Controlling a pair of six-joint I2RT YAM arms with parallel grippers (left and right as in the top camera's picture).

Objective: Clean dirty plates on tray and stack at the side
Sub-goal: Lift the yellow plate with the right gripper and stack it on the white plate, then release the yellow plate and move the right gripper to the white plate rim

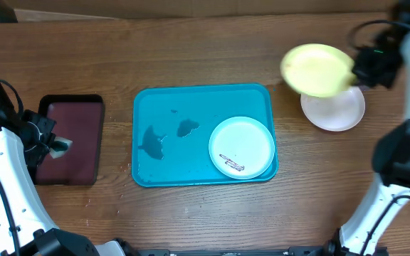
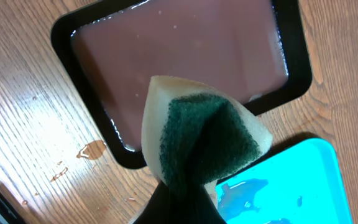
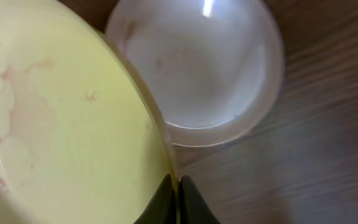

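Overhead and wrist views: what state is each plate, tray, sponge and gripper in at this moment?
yellow plate: lifted, pinched at the rim, partly over the white plate.
white plate: flat on the table, right of the tray.
mint plate: on the tray, brown smear.
tray: wet patches.
sponge: folded, gripped.
maroon tray: holds liquid.
left gripper: shut on sponge.
right gripper: shut on yellow plate.

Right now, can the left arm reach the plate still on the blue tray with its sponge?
Probably yes. Nothing stands between the sponge and the pale plate, only puddles on the blue tray. The right tool holds the yellow plate off to the side. It is the tray's far end, though: a stretch.
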